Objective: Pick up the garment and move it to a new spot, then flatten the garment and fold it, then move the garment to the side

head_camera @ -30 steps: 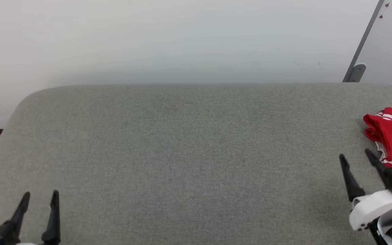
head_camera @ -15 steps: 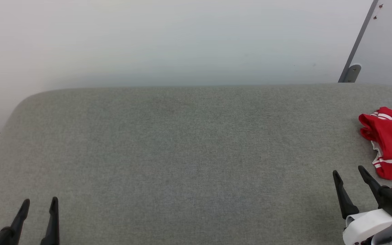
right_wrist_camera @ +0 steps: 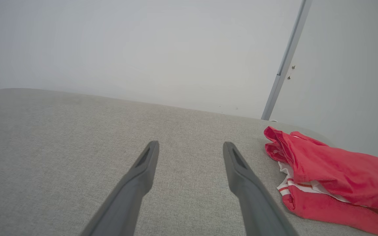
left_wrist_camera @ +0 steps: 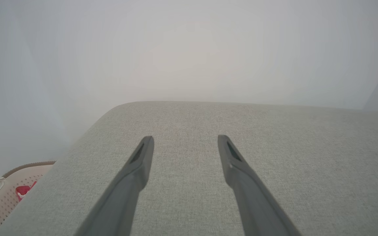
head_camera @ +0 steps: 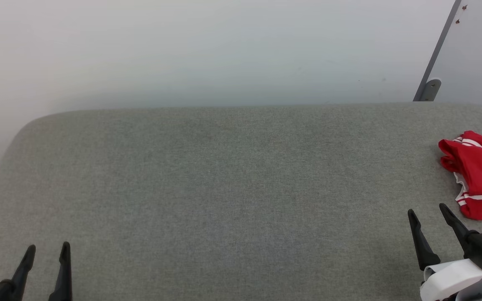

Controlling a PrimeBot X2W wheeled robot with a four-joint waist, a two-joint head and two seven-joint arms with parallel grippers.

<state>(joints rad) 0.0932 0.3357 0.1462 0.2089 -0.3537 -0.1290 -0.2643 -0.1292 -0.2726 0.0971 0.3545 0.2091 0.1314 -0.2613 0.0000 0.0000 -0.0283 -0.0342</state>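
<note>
The work area is a wide, light grey woven-fabric padded surface point(head_camera: 224, 188) with rounded far corners, set against a plain pale wall point(head_camera: 224, 50). A slim grey metal strip point(head_camera: 435, 54) runs at a slant up the wall at the upper right of the head view.

Garment: the bright red soft jersey garment point(head_camera: 477, 175), with white fabric and red-and-white striped trim showing at its near edge, lies on the surface at the far right side. It is gathered into a loose, rumpled, layered heap, not spread flat, and the right border of the head view cuts it off. No gripper touches it.

Right gripper: the right gripper point(head_camera: 427, 209), with two long dark tapered fingers on a white wrist housing, is at the lower right of the head view. Its jaws are spread apart with nothing between them. Its tips are near the garment's near-left corner but apart from it (the right wrist view shows bare grey fabric between the fingers, with the garment off to the right).

Left gripper: the left gripper point(head_camera: 48, 246) is at the lower left, well apart from the garment. Its jaws are likewise spread and empty, over bare grey fabric.

In the left wrist view, a pale perforated plastic basket point(left_wrist_camera: 11, 186) sits below the surface's left edge, with a small red item point(left_wrist_camera: 23, 190) inside it.
</note>
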